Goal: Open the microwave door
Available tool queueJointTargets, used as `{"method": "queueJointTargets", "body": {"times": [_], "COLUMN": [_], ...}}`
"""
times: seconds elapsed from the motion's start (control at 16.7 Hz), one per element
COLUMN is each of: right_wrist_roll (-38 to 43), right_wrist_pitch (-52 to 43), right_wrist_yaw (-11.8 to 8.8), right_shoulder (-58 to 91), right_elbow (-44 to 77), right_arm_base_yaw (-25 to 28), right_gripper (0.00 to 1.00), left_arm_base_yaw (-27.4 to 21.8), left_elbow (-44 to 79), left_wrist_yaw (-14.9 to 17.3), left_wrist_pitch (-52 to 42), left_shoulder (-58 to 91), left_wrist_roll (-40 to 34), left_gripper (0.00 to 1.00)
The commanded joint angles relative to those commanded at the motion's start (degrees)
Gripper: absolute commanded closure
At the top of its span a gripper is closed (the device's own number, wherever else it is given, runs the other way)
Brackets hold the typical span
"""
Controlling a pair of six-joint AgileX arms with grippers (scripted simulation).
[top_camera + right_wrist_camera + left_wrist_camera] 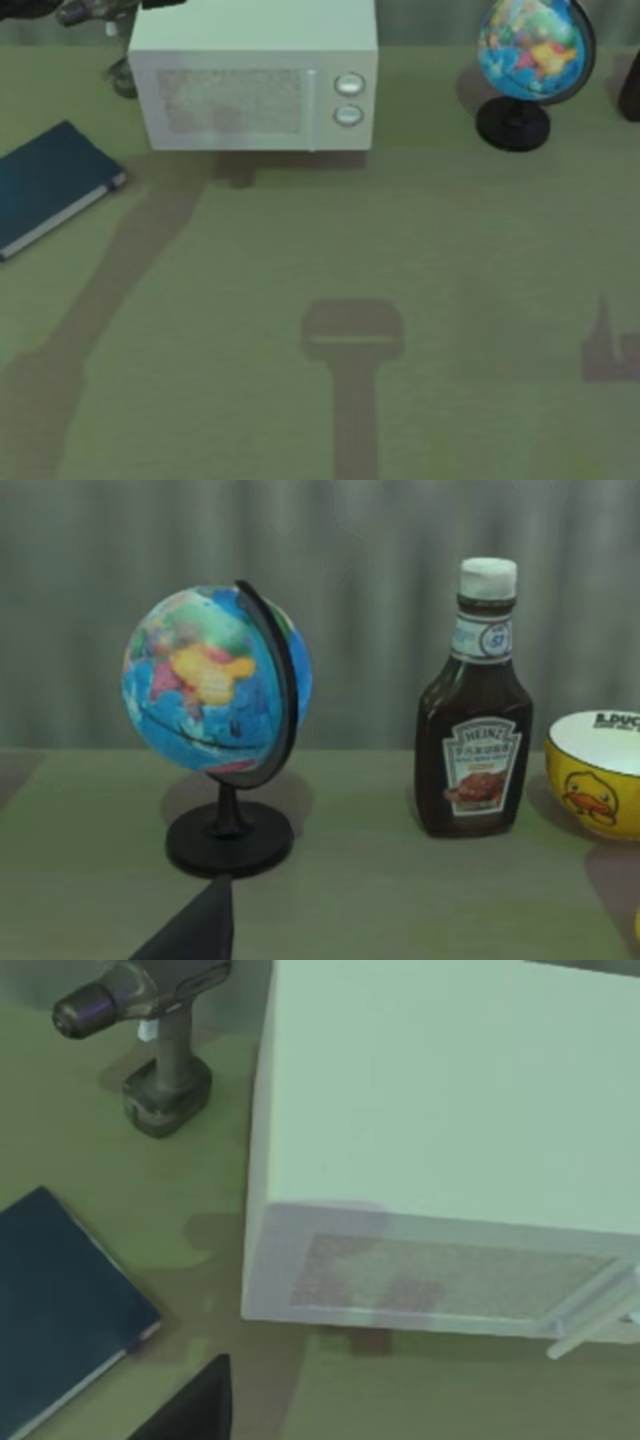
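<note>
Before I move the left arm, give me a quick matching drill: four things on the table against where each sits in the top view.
Things:
1. microwave
2. globe
3. dark blue notebook
4. power drill

Places:
A. far right of the table
B. left edge, nearer than the microwave
C. far side, left of centre, door shut
D. far left corner, beside the microwave

Pairs: 1-C, 2-A, 3-B, 4-D

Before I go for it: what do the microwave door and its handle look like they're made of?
The microwave door: probably matte white painted metal or plastic frame around a speckled grey mesh window. Its handle: a pale slim bar, likely plastic or light metal, with no clear shine.
</note>
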Motion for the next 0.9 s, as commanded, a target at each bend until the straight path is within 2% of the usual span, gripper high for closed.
{"method": "queueJointTargets", "body": {"times": [0.24,0.48,0.66,0.9], "right_wrist_roll": [0.0,0.0,0.0,0.0], "right_wrist_pitch": [0.0,0.0,0.0,0.0], "right_wrist_yaw": [0.0,0.0,0.0,0.0], "right_shoulder": [0.0,0.0,0.0,0.0], "right_elbow": [0.0,0.0,0.0,0.0], "right_arm_base_yaw": [0.0,0.0,0.0,0.0], "right_gripper": [0.0,0.0,0.0,0.0], "left_arm_base_yaw": [-5.81,-10.27,-12.33,-12.97], "left_elbow": [23.4,39.61,46.25,48.08], "left_wrist_yaw": [-2.79,-5.06,-6.15,-6.49], "left_wrist_pitch": [-10.97,-20.23,-24.91,-26.43], "left_shoulder": [22.07,38.69,46.09,48.31], "left_wrist_roll": [-5.48,-9.39,-11.07,-11.57], "left_gripper": [0.0,0.0,0.0,0.0]}}
